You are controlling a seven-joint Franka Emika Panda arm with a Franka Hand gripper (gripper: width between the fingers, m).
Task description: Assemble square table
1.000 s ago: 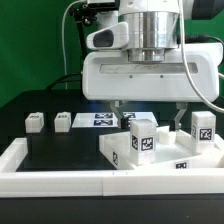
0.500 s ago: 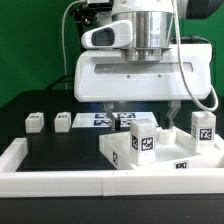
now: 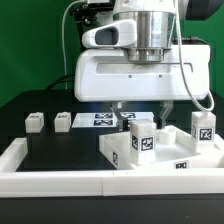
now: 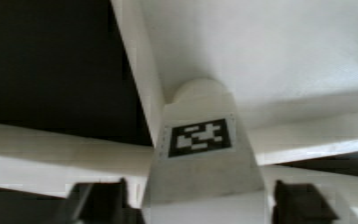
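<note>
A black tabletop (image 3: 70, 145) edged by a white rim (image 3: 50, 178) carries the square slab (image 3: 170, 152), with a green backdrop (image 3: 205, 55) behind it. On the slab stands an upright leg (image 3: 141, 138), which the end effector (image 3: 141, 112) straddles. Its fingers (image 4: 101, 203) do not press the leg yet. Two loose leg blocks (image 3: 35, 121) (image 3: 63, 120) lie well apart from the slab, toward the exterior view's left.

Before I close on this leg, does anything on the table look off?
Nothing stands out. The leg under the gripper stands upright on the slab, centred between the jaws. A second leg stands to the exterior view's right; two loose legs sit apart on the black surface.
</note>
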